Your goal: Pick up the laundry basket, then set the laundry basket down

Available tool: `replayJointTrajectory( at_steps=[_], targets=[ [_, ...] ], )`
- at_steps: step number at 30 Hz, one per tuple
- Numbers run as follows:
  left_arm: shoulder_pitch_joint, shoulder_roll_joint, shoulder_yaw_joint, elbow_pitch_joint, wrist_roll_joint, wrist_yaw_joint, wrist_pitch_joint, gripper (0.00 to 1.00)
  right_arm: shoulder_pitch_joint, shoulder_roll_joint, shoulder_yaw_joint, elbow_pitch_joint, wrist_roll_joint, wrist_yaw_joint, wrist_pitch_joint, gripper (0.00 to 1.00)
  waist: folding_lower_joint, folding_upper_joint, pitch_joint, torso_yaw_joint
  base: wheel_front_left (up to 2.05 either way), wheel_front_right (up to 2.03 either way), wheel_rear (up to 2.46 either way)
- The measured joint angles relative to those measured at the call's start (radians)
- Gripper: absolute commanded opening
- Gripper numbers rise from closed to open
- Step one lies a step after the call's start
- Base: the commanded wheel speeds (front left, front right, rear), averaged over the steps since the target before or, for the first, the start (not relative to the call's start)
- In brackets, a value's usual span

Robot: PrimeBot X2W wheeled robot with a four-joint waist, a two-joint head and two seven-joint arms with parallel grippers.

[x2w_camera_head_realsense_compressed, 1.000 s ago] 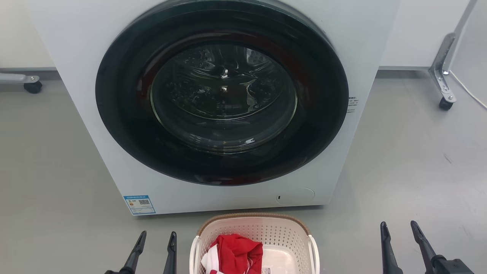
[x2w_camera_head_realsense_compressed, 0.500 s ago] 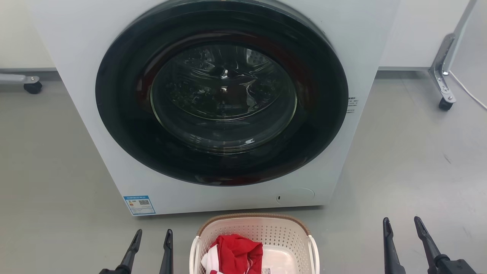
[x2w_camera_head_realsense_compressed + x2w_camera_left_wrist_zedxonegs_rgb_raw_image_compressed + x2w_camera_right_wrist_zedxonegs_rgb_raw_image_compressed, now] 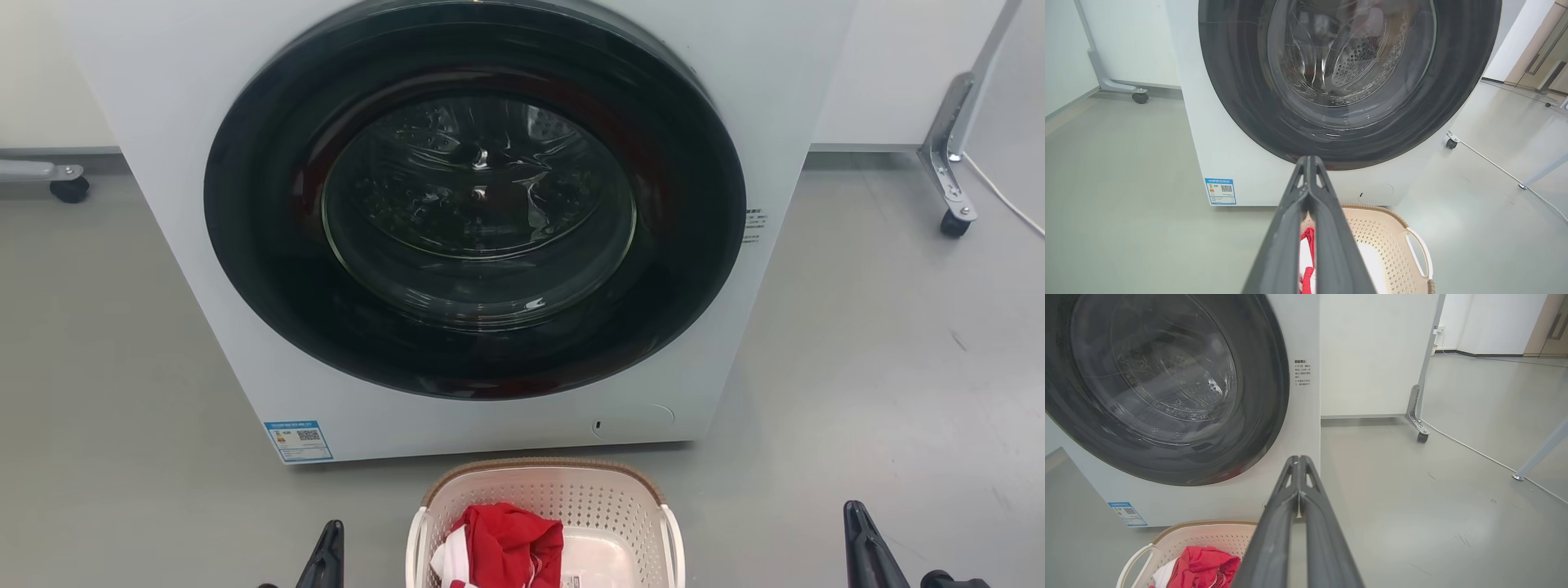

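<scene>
- Head view puts the left gripper [image 3: 328, 549] at the near edge of the scene. It sits just left of the laundry basket [image 3: 545, 470], near its left handle [image 3: 415, 545] but apart from it.
- Left wrist view shows this gripper's two dark fingers [image 3: 1327, 228] pressed together to a point, pinching nothing. They aim at the foot of the washing machine [image 3: 1229, 163], and the basket sits low and to their right.
- Between the two grippers, the laundry basket stands upright on the grey floor [image 3: 857, 343], just on the near side of the washing machine's closed round door [image 3: 473, 204]. A red and white garment [image 3: 510, 539] lies in its left half.
- As for progress, the basket rests on the floor and neither gripper holds it. That would fit a basket waiting to be lifted as well as one set down again after a lift, and the pictures do not settle which.
- Further right, the right gripper [image 3: 855, 516] is at the near edge, well apart from the basket's right handle [image 3: 676, 543], with bare floor between them.
- Right wrist view shows this gripper's fingers [image 3: 1274, 539] also pressed together and empty, with the basket low and to their left.
</scene>
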Motion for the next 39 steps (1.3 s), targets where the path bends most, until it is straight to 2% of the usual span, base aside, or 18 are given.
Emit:
replayJointTrajectory(
  at_steps=[39],
  targets=[
    [-0.066, -0.044, 0.163, 0.071, -0.477, -0.097, 0.131, 0.0, -0.084, 0.036, -0.127, 0.082, 0.574, 0.097, 0.151, 0.0, 0.0, 0.0, 0.013, -0.007, 0.0, 0.0, 0.0]
  ],
)
